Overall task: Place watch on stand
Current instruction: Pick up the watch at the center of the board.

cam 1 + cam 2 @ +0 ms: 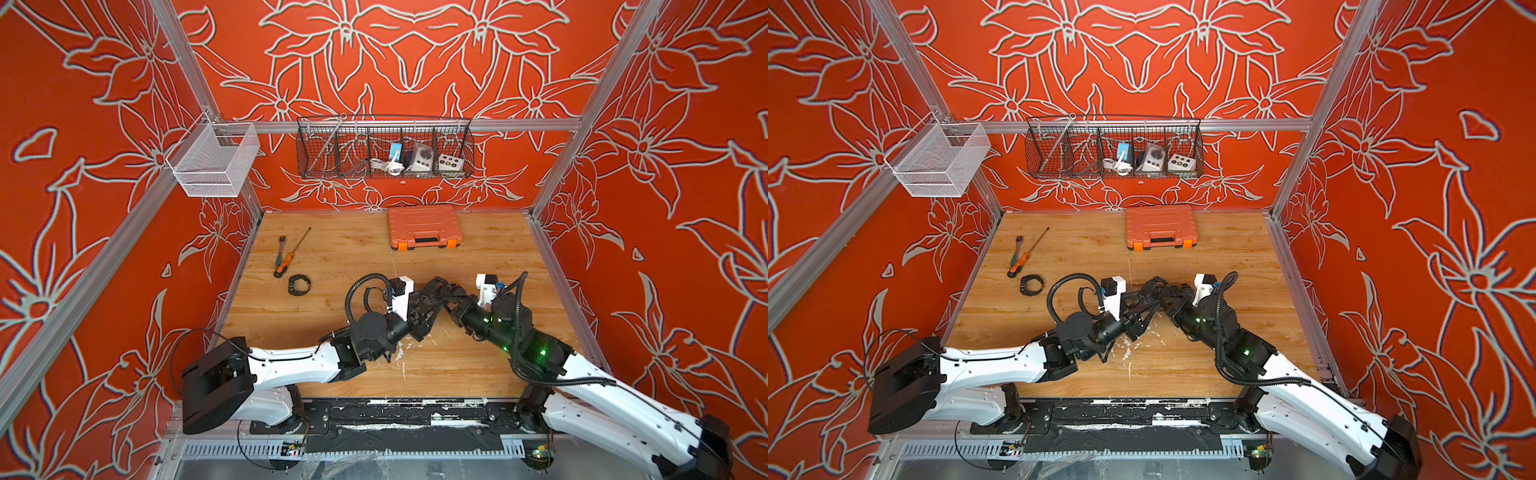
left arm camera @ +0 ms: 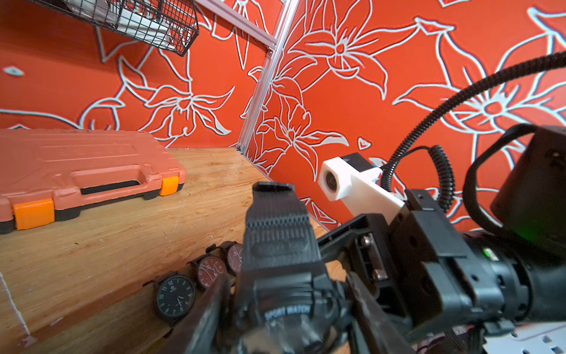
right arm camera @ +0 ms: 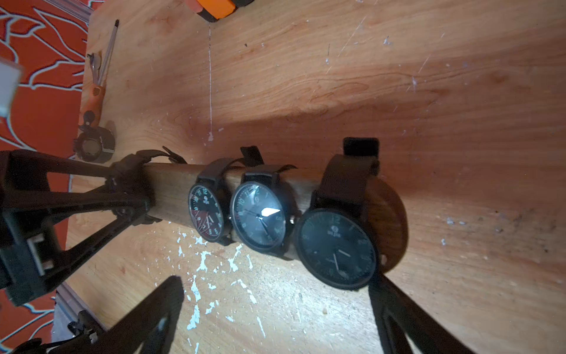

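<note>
Orange floral walls close in a wooden table (image 1: 332, 249), and at mid-table the stand (image 3: 171, 190) lies crosswise with both arms meeting over it. The sport watch (image 2: 284, 306) is at the stand's free end, looped over or against the bar there; which of the two I cannot tell. The left gripper (image 3: 134, 196) is clamped on it, and its ribbed strap (image 2: 277, 226) sticks up stiffly. It looks light, and the resin band is springy rather than limp, so it should slide along smooth wood if pushed from the case or the strap root, not the crystal. Three dress watches (image 3: 258, 214) sit side by side on the rest of the bar, leaving only that end bare. The right gripper (image 3: 275, 282) hovers in front of them, its fingers (image 3: 159, 306) nearly shut and holding nothing. Well apart, another watch (image 1: 299, 285) lies near a screwdriver (image 1: 291, 253), and an orange case (image 1: 424, 226) rests by the back wall.
</note>
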Controlling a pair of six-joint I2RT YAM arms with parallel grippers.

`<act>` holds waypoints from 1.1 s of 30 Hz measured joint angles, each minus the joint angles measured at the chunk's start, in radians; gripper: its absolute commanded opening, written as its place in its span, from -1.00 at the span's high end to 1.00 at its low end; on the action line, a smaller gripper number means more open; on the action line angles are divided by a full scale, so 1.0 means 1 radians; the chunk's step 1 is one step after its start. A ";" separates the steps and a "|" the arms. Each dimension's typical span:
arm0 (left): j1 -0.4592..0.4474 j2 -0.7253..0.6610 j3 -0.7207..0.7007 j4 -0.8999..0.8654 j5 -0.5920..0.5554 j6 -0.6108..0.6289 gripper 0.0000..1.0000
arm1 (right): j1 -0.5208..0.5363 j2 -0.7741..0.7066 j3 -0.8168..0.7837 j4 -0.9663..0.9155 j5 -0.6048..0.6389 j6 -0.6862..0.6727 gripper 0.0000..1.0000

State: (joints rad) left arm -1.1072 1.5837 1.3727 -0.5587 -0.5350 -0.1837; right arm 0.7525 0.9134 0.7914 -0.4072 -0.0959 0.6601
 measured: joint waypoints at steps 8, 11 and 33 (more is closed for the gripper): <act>0.000 -0.039 -0.048 0.055 0.038 -0.029 0.28 | 0.000 -0.004 -0.002 -0.018 0.047 0.029 1.00; -0.001 -0.120 -0.141 0.136 0.058 -0.050 -0.17 | 0.000 -0.021 -0.002 -0.026 0.063 0.060 1.00; 0.000 -0.449 -0.795 1.024 0.211 -0.075 -0.82 | -0.032 -0.100 -0.071 0.090 0.068 0.429 1.00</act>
State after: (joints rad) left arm -1.1069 1.1347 0.5774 0.4652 -0.3241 -0.2588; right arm 0.7200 0.8139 0.7204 -0.3168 -0.0277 1.0893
